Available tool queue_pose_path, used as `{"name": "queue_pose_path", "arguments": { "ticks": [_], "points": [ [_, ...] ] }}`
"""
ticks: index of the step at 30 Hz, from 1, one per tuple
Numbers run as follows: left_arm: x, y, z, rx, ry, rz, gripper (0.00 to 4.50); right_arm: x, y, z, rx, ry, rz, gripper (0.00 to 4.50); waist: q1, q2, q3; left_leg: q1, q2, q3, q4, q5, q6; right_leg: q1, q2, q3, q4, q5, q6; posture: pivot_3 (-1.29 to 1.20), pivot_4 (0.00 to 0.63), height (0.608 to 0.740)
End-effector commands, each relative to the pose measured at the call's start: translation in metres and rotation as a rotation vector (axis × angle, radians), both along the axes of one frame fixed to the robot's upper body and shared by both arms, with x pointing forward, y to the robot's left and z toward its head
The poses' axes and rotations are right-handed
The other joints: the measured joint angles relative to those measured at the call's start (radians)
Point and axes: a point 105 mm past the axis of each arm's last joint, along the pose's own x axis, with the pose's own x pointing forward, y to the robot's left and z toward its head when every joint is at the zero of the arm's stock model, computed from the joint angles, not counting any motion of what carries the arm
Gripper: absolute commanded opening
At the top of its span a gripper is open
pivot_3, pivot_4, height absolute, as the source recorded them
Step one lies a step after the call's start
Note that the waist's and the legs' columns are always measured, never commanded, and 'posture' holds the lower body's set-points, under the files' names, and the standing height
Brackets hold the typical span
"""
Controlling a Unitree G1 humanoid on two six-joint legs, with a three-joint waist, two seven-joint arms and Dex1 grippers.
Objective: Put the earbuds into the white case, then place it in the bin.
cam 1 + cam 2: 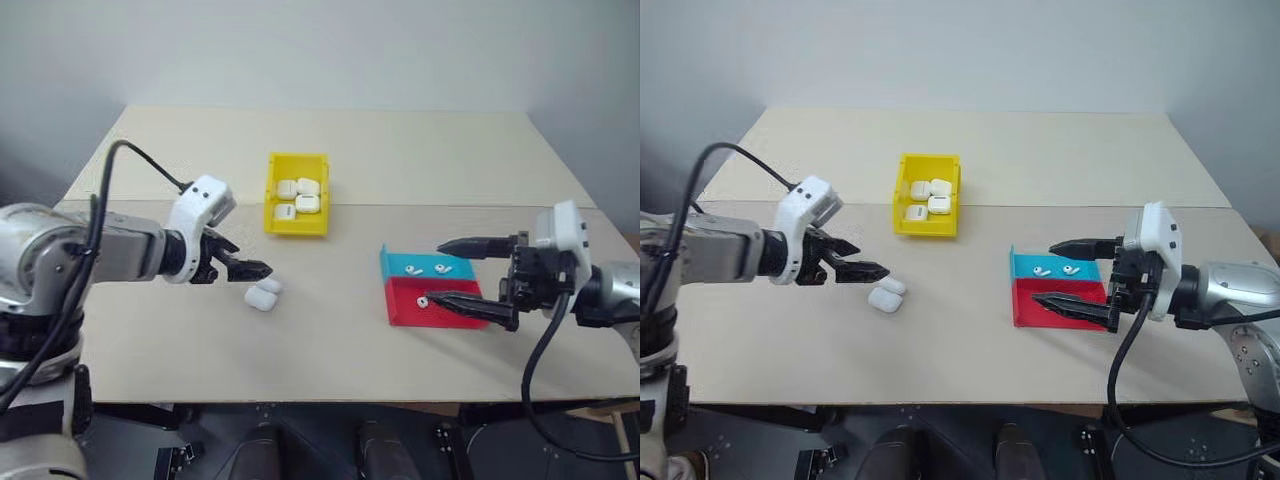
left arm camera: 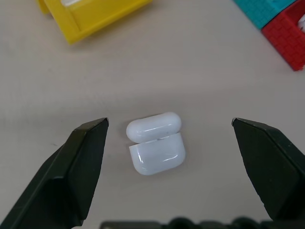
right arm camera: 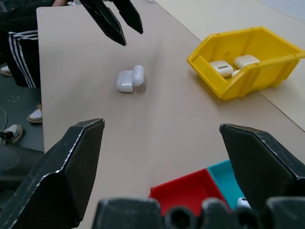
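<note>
**Grippers spread wide, case open on worktop**

Left gripper [image 1: 258, 268]: left of centre, fingers spread wide, empty, poised just beside the white case [image 1: 263, 293]. Case: lid open, lying on the worktop [image 1: 330, 350] below the bin [image 1: 297, 225]. Bin: yellow, upper centre, containing several similar white cases. Right gripper [image 1: 455, 272]: right side, fingers parted, empty, over the teal-and-red tray [image 1: 400, 312]. Earbuds [image 1: 427, 270]: lying in the tray.

Head stereo pair facing down over table [image 1: 330, 340], wrist views close, sharing white case [image 2: 156, 149]
</note>
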Motion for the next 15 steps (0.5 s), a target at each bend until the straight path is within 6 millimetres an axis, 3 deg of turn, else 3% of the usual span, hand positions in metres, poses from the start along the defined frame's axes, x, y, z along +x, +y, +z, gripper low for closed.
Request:
{"name": "queue_pose_path", "arguments": {
  "ticks": [1,13,15],
  "points": [
    [0.0072,-0.0110,0.0037,0.009,-0.027,0.011,4.50,-0.0042,0.0015,0.0113,0.010,-0.052,0.002,4.48,0.001,0.000,0.000,0.000,0.000,0.000,0.000,0.000,0.000,0.000,0.000,0.000,0.000,0.000,0.000,0.00,0.150,0.740],
    [0.0130,-0.0181,-0.0002,0.120,0.077,0.039,4.50,-0.0081,0.0042,0.0058,0.022,-0.037,0.001,4.48,0.004,0.000,0.000,0.000,0.000,0.000,0.001,0.000,0.000,0.001,-0.001,0.000,0.000,0.000,0.000,0.00,0.150,0.740],
    [0.0118,-0.0160,-0.0049,0.217,0.128,0.030,4.50,-0.0077,0.0043,0.0057,0.025,-0.036,0.000,4.48,0.005,-0.001,0.000,0.000,0.000,0.000,0.001,0.000,0.000,0.000,-0.001,0.000,0.001,0.000,0.000,0.00,0.150,0.740]
  ]
}}
